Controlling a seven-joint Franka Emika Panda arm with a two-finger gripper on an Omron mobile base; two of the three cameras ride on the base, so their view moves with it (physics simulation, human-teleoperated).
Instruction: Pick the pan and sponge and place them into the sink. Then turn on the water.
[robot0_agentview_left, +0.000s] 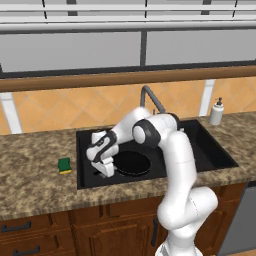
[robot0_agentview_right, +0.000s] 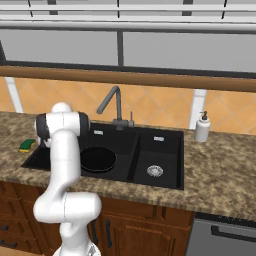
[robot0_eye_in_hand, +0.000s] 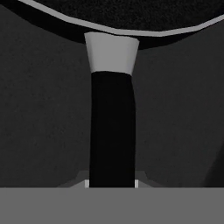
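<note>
My gripper (robot0_agentview_left: 106, 172) is down in the large basin of the sink (robot0_agentview_left: 210, 150), jaws clamped on the handle of the pan (robot0_agentview_left: 133, 163). In the hand view the pan's black handle (robot0_eye_in_hand: 112, 131) runs straight up from between my fingertips to a grey collar at the rim. The pan sits on the floor of the large basin. Sponge (robot0_agentview_left: 64, 165) lies on the granite counter (robot0_agentview_left: 35, 170) just left of the sink. Faucet (robot0_agentview_right: 111, 102) stands behind the basins, soap dispenser (robot0_agentview_right: 202, 127) to the right.
</note>
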